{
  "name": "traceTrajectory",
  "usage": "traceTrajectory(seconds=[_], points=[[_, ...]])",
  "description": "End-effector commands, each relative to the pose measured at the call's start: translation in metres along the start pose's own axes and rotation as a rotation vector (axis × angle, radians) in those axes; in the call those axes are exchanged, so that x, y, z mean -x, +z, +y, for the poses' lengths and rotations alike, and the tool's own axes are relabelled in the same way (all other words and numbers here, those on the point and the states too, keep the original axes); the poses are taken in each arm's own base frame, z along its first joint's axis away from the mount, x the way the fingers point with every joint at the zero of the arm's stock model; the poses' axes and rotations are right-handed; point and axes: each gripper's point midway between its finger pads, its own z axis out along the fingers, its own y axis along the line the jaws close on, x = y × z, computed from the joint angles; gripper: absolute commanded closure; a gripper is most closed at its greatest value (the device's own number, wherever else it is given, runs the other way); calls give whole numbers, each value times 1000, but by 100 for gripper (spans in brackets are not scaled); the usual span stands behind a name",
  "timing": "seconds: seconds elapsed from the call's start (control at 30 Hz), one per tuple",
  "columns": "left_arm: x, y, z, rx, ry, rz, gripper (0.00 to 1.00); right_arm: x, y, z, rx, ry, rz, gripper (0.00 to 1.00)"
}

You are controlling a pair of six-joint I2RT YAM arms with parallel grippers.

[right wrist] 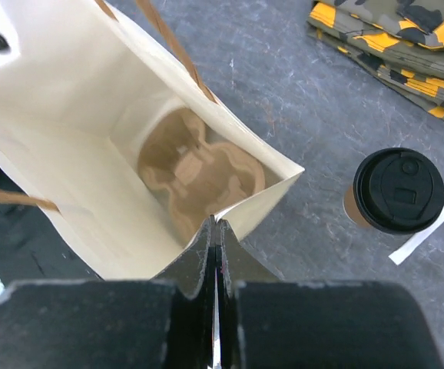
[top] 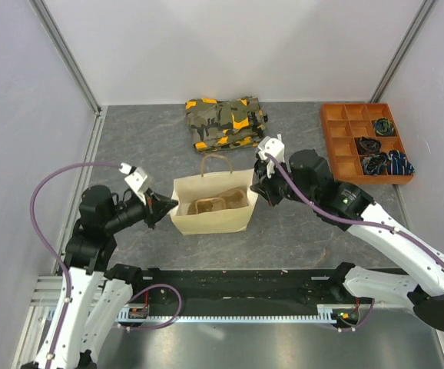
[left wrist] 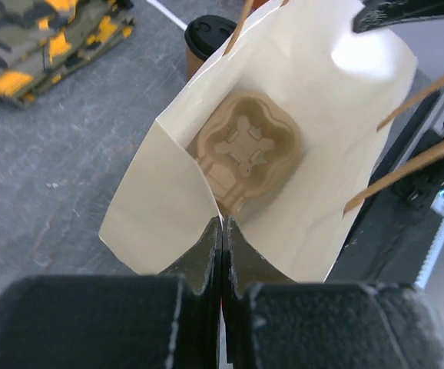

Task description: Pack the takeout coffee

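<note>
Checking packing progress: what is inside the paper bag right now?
Only the brown pulp cup tray lies at the bottom of the paper bag, with no cup in it. The takeout coffee stands outside on the table. Anything under the tray is covered.

Tan paper bag (top: 210,217) holding pulp tray (top: 216,204), folded camouflage cloth (top: 224,121), orange organiser (top: 337,140)

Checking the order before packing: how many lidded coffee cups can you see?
1. The coffee cup stands on the table outside the paper bag; the tray inside holds none. Others may be hidden.
</note>
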Motion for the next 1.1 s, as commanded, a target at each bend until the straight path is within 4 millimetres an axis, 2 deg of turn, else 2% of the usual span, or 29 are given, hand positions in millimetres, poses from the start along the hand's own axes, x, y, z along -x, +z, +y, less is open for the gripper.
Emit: traceTrajectory(seconds=[0.0,0.1,0.17,0.2,0.3,0.4,0.63,0.7,0.77,0.8,0.83,0.87,0.9,0.93,0.97,1.0,1.03,1.07], points=[[-15,-13,-16,-89,244,-8,97,4,-5,0,-17,-152,-86,100],[-16,-21,-28,-133,310,-36,87,-6,-12,10,16,-207,-86,100],[-16,-23,-30,-132,321,-40,85,-8,-20,16,29,-240,-101,100],[-15,-23,-28,-123,324,-39,73,-12,-20,17,34,-264,-98,100],[-16,-23,-15,-59,329,-3,49,-14,-27,24,55,-295,-110,100],[-17,-25,-13,-44,314,38,39,-15,-30,31,77,-317,-114,100],[-12,-38,-27,-66,337,25,30,-26,-38,44,108,-370,-127,100],[-8,-42,-29,-56,337,20,28,-21,-38,42,91,-355,-133,100],[12,-47,-33,-44,346,-12,27,-16,-31,36,39,-312,-122,100],[17,-49,-34,-39,346,-15,27,-6,-31,33,11,-284,-135,100],[34,-50,-31,-9,336,-22,27,-5,-24,31,-12,-258,-122,100],[41,-52,-31,3,325,-16,26,-2,-21,29,-30,-225,-116,100],[47,-52,-31,2,313,-3,26,8,-22,28,-50,-201,-129,100],[59,-60,-39,-5,322,0,25,4,-14,26,-64,-184,-94,100],[63,-57,-37,-11,309,24,25,5,-13,26,-70,-161,-84,100],[80,-63,-43,-14,348,-2,25,11,-10,27,-75,-151,-78,100],[85,-60,-44,-32,344,5,26,10,-9,25,-88,-144,-61,100],[91,-60,-48,-55,358,-5,33,14,-9,25,-96,-120,-67,100]])
